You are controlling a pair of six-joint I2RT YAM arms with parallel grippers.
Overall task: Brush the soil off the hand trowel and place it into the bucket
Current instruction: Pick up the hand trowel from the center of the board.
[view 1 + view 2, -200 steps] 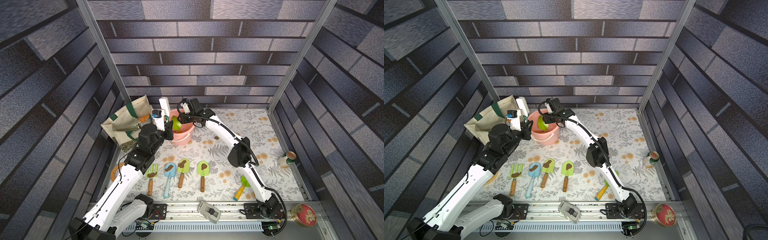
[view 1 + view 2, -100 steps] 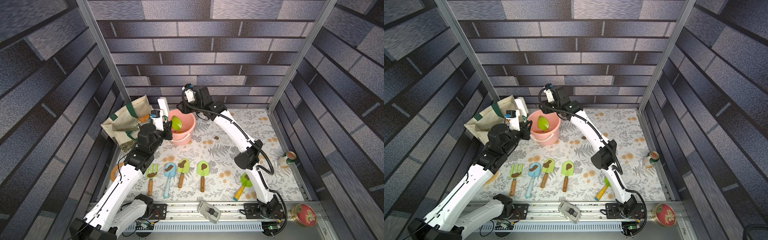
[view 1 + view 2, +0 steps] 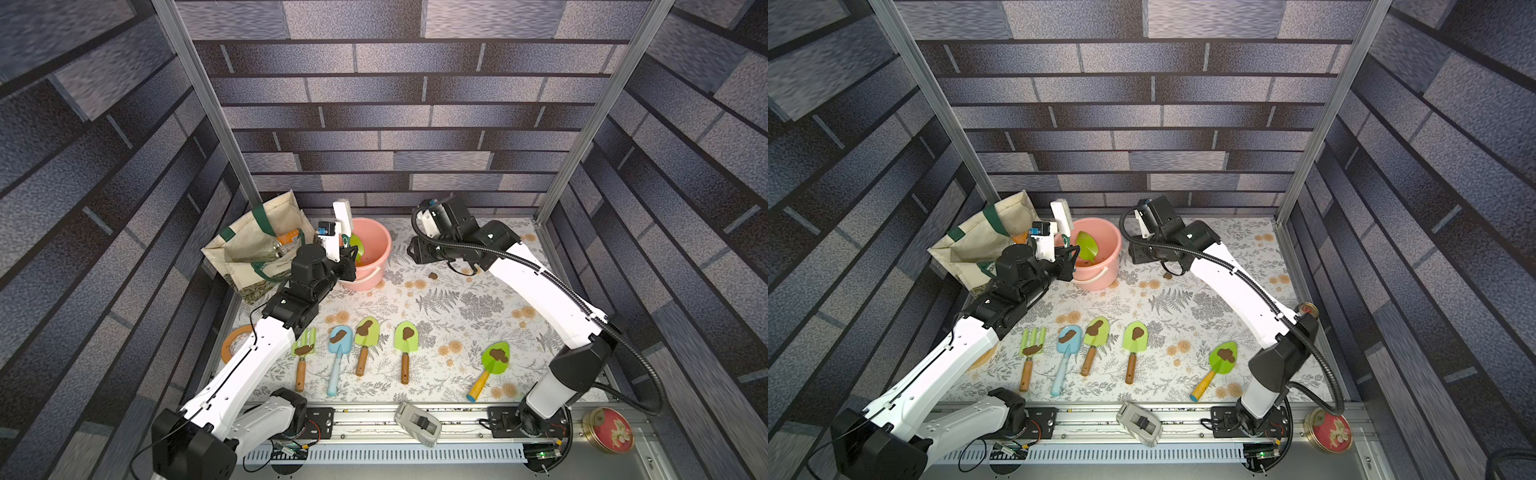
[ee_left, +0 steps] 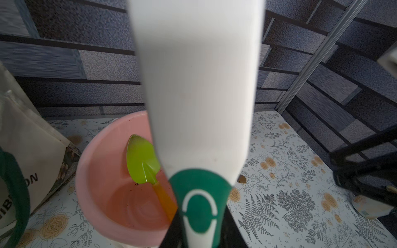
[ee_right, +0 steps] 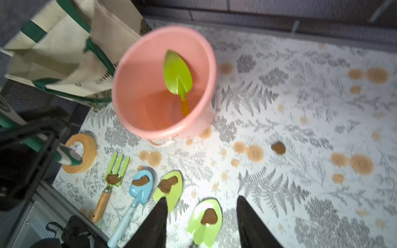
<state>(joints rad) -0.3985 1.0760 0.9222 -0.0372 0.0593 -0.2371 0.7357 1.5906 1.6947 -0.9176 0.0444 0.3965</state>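
Right wrist view: my right gripper (image 5: 201, 198) is near the bucket (image 5: 129, 75), fingers apart, nothing between. Soiled tools (image 5: 141, 184) lie short of the bucket, a loose soil blob (image 5: 278, 148) beside it. Clean green trowel (image 5: 177, 73) lies inside. My left gripper (image 3: 348, 257) is clamped on the white brush (image 4: 197, 85) at the rim.

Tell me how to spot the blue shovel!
Find the flowery mat and the row of garden tools lying on it. The blue trowel lies between a green fork and a green trowel. It alone is blue, blade and handle, with brown soil on its blade.
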